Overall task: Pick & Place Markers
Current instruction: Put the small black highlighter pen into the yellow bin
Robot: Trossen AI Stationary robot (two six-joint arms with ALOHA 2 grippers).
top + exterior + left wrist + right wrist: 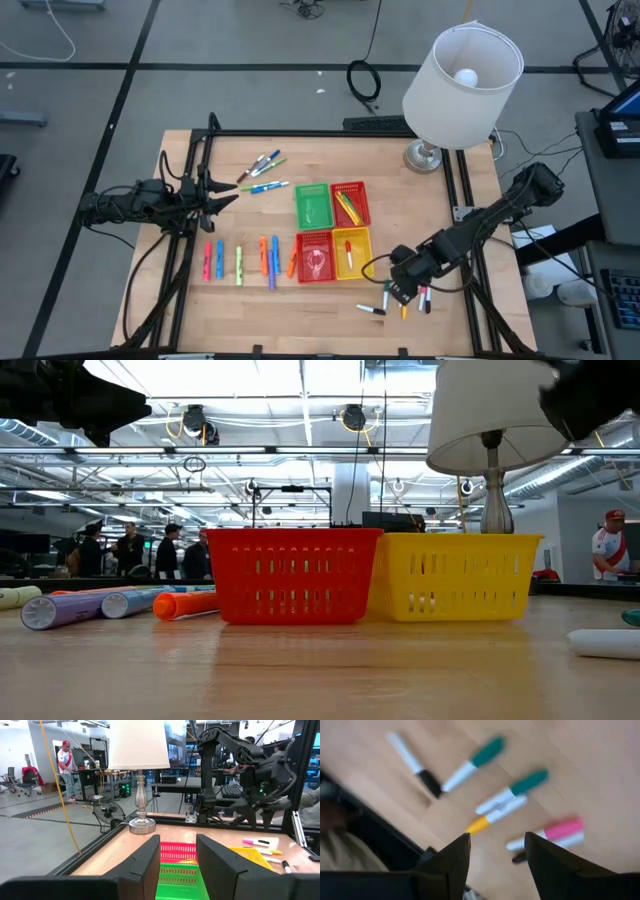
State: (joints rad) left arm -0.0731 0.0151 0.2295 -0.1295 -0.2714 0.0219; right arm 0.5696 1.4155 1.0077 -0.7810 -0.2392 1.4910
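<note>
A light wooden table (330, 300) is seen from above, with four small square plastic baskets (332, 230) grouped at its middle: green and red at the far side, red and yellow at the near side. A row of short capped markers (240, 262) in pink, blue, green and orange is laid out left of the baskets, and several more markers (262, 170) lie farther back. The right gripper (402, 292) is held with its fingers spread and empty just above a small cluster of white-barrelled markers (507, 800) with green, pink, yellow and black caps, at the near right. The left gripper (225, 192) is parked at the far left, fingers parted, nothing grasped. A white-shaded lamp (460, 75) stands at the far right.
</note>
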